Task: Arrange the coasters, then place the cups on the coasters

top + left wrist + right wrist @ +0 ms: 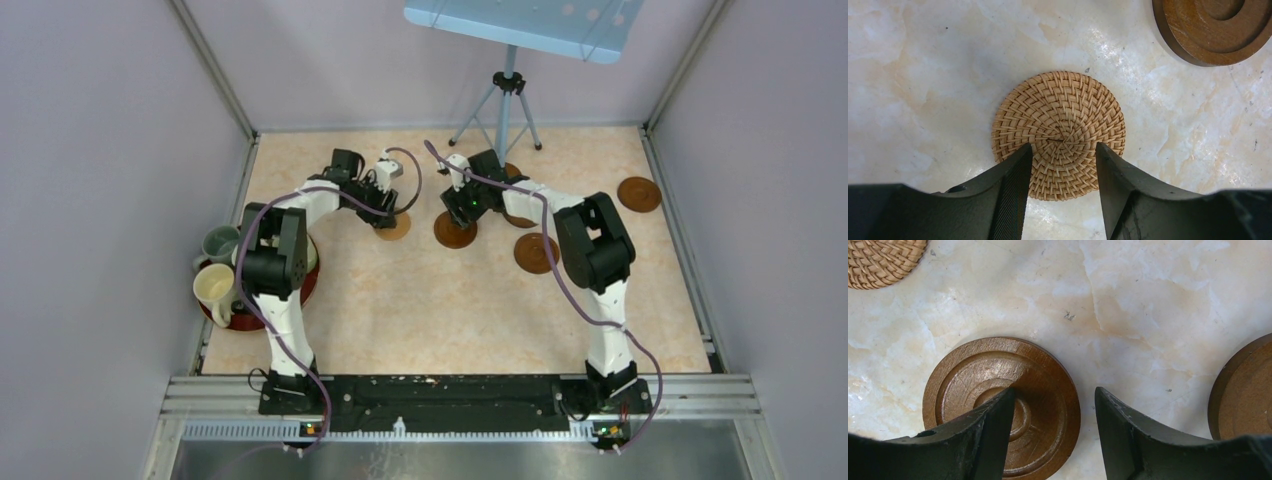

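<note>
Woven coaster (1058,135): round, pale tan, the weave spiralling out from its centre. It lies flat on the table (450,310), left of the middle and toward the far side. Left gripper (1063,150) is directly over it, jaws apart with nothing between them. Both fingertips overlap the near half of the disc. They possibly touch the weave; the wrist view does not settle it.

Wood coaster (998,365): dark brown, turned, with concentric rings, a raised rim and faint scratches on the face. It lies flat just right of the woven coaster and apart from it. Right gripper (1054,392) hangs over it, jaws apart and empty. One finger covers the disc's centre; the other is past its edge, over bare table.

Second wood coaster (1243,390): same brown, near the first, not touching it. Top view shows three more brown discs, one (536,253) partly hidden by the right arm, and one nearer and one (638,193) further right, well apart.

Cream cup (213,287) and green-grey cup (220,243): upright on the red tray (225,320) at the table's left edge.
</note>
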`<state>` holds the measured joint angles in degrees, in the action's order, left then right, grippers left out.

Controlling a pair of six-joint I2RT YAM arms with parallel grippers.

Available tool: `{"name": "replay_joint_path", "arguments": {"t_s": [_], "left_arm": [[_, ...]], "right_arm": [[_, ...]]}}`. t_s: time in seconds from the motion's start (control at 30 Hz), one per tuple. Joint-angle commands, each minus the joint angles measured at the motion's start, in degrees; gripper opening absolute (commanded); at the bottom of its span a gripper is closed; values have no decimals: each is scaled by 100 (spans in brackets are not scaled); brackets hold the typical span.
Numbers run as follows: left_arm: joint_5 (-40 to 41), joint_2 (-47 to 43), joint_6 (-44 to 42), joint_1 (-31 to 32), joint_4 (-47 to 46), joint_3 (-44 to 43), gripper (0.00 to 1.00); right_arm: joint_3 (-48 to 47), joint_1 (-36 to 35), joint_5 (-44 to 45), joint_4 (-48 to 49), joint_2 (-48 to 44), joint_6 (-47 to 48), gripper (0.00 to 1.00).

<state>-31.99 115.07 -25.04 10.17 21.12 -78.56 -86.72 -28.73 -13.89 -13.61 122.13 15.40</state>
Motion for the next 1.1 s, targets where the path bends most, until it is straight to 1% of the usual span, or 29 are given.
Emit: {"name": "replay_joint_path", "arguments": {"t_s": [0.0,0.23,0.37,0.77,1.07], "left_arm": [[37,217,43,11,83,84,57],[-78,-57,97,11,171,261,59],[-53,-172,80,11,138,525,59],[-160,-739,99,66,14,1404,59],[-194,-772,404,493,-309,1806,58]], "right_arm": [[80,-54,67,-356,48,149,60],[-49,-58,93,-476,-179,154,60],[55,-58,8,-559,-188,213,60],[886,-63,-19,-579,-710,384,58],[1457,-62,139,-593,-1075,489,57]]}}
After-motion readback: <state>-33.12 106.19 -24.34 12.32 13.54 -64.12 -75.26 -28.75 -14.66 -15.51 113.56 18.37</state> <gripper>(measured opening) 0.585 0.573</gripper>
